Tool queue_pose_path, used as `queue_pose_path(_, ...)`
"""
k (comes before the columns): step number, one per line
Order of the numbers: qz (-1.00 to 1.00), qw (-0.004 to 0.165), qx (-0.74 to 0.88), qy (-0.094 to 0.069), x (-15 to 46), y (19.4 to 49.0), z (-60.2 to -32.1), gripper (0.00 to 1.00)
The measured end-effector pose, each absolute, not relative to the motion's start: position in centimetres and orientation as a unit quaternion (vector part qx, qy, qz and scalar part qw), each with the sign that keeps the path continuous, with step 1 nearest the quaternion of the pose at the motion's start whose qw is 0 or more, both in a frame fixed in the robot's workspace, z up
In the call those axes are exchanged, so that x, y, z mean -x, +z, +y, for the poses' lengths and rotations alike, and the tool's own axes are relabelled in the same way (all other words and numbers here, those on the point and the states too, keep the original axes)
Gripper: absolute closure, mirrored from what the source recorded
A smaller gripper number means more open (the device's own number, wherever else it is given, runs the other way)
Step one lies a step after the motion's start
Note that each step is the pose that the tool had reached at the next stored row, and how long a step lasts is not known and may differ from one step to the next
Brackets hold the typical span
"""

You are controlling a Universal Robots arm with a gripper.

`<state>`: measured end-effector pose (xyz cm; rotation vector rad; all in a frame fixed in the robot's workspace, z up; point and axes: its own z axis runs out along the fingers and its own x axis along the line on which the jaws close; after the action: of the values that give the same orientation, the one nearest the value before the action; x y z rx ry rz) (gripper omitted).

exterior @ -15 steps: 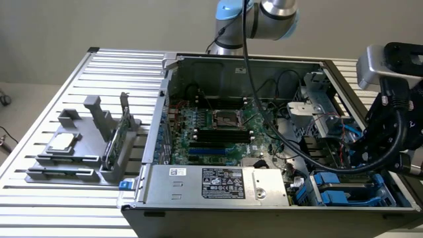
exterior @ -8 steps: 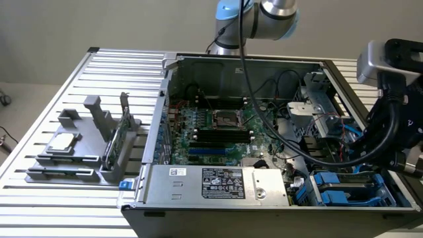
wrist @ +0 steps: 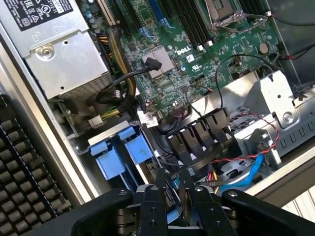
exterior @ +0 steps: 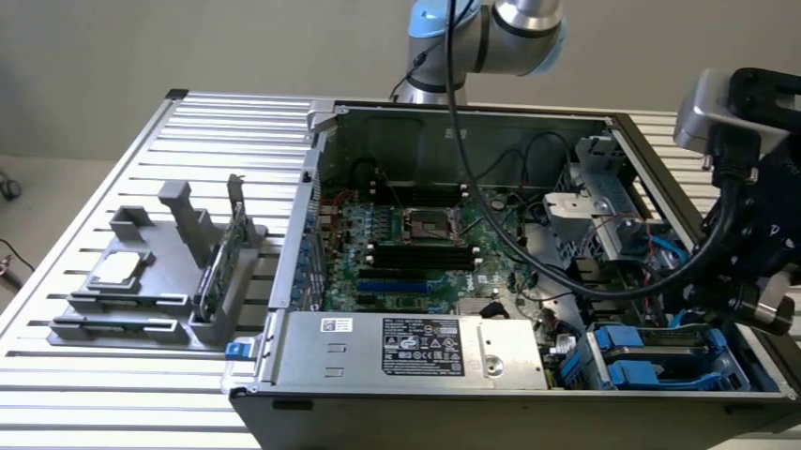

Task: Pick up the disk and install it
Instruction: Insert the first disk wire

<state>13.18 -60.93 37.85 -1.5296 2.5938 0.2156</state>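
Observation:
My gripper (wrist: 173, 179) hangs over the drive bay at the near right corner of the open computer case (exterior: 300, 234). Its two black fingers (wrist: 158, 189) stand close together. A thin slab with a blue edge, the disk (wrist: 172, 212), shows edge-on between them, mostly hidden by the fingers. In the exterior view the gripper (exterior: 719, 314) sits low at the case's right wall, just above the bay. Two blue carrier tabs (wrist: 120, 152) stand in the bay beside the fingers.
The green motherboard (exterior: 414, 244) fills the case floor, and the silver power supply (exterior: 414, 347) lies along the front. Black, red and blue cables (wrist: 246, 167) crowd the bay. On the exterior view's left, a grey stand (exterior: 163, 272) holds a silver chip (exterior: 119, 267) and a green card (exterior: 216, 267).

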Motion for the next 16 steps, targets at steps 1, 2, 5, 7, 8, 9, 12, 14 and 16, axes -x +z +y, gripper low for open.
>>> queue_pose_path(1, 0.861, 0.062, 0.500, 0.071, -13.18, 37.84, -60.93, 0.75)
queue_pose_path(2, 0.865, 0.062, 0.493, 0.071, -13.18, 37.84, -60.93, 0.75)
queue_pose_path(5, 0.876, 0.064, 0.473, 0.069, -13.17, 37.86, -60.93, 0.75)
queue_pose_path(7, 0.883, 0.065, 0.459, 0.068, -13.18, 37.85, -60.93, 0.75)
queue_pose_path(8, 0.887, 0.065, 0.452, 0.068, -13.18, 37.85, -60.93, 0.75)
queue_pose_path(9, 0.891, 0.066, 0.445, 0.067, -13.18, 37.85, -60.93, 0.75)
queue_pose_path(12, 0.901, 0.067, 0.424, 0.066, -13.18, 37.85, -60.93, 0.75)
queue_pose_path(14, 0.907, 0.068, 0.410, 0.065, -13.18, 37.85, -60.93, 0.75)
queue_pose_path(16, 0.913, 0.069, 0.396, 0.064, -13.18, 37.85, -60.93, 0.75)
